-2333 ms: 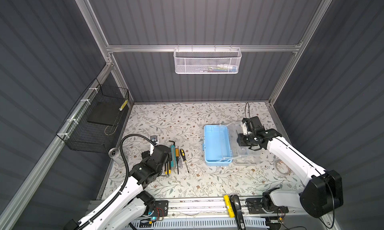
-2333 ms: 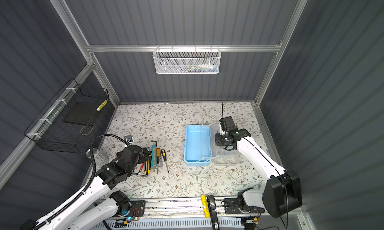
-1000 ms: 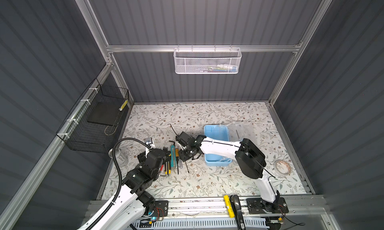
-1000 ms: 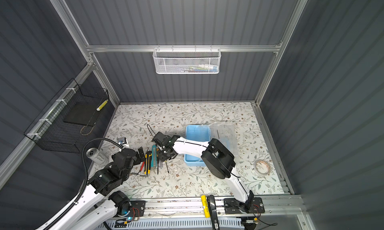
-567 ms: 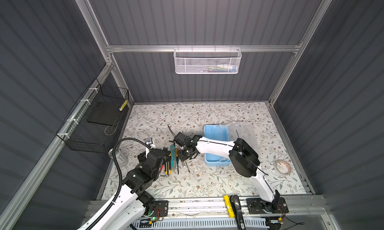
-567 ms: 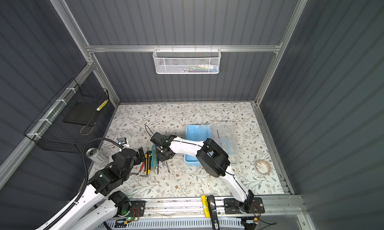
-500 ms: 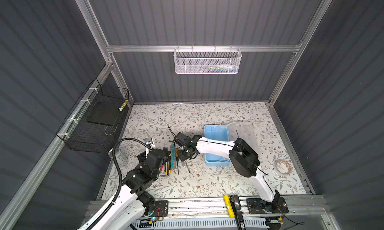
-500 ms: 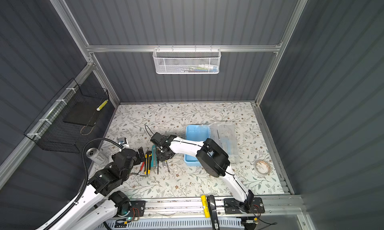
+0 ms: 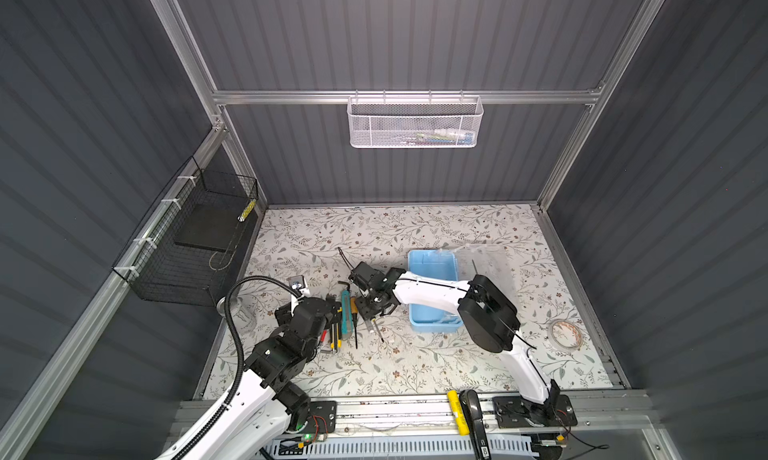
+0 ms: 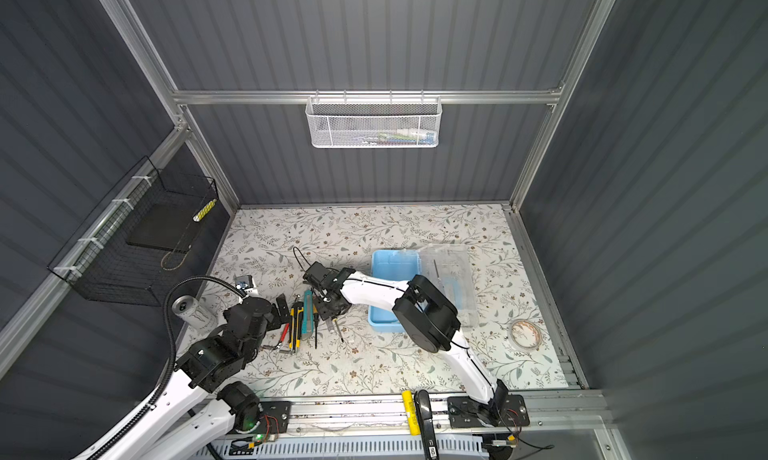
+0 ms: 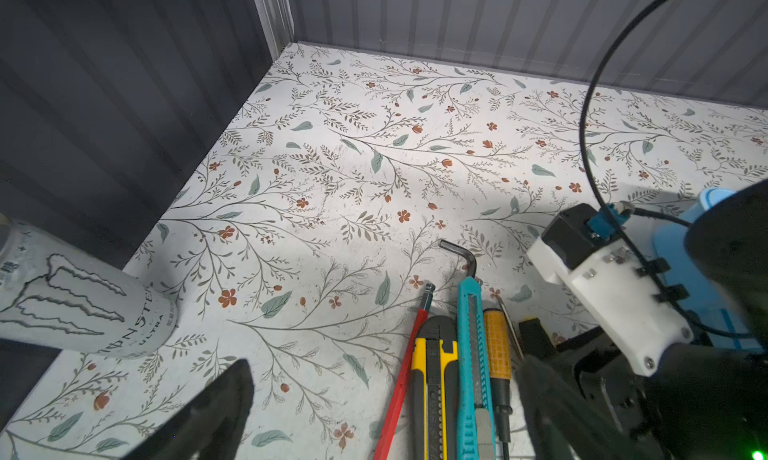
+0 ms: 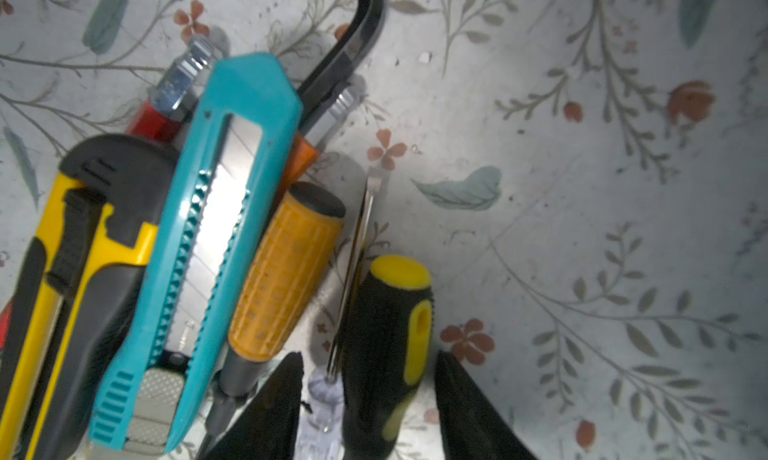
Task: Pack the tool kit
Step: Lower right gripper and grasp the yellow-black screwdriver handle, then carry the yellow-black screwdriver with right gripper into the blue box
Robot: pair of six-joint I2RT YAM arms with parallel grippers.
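The tool kit's light-blue box (image 9: 432, 270) (image 10: 392, 270) lies open mid-table, its clear lid (image 9: 486, 266) (image 10: 449, 270) spread to the right. Left of it lies a row of tools: a teal utility knife (image 12: 216, 229) (image 11: 471, 354), a yellow-black knife (image 12: 83, 250) (image 11: 434, 387), an orange-handled screwdriver (image 12: 286, 270), a red hex key (image 11: 405, 366) and a black hex key (image 11: 461, 254). My right gripper (image 12: 365, 408) (image 9: 376, 308) stands open astride a black-yellow screwdriver (image 12: 386, 333) and a clear-handled one, with gaps showing. My left gripper (image 11: 384, 395) (image 10: 286, 312) hangs wide open over the row's near end.
A white energy-drink can (image 11: 79, 304) (image 10: 189, 308) stands at the left edge. A tape roll (image 9: 565, 333) lies at the right. A black wire basket (image 9: 195, 245) hangs on the left wall and a white mesh basket (image 9: 415, 121) on the back wall.
My right arm has swung from the clear lid across the box to the tool row, and its jaws have widened slightly. The left arm drew back a little, then held still.
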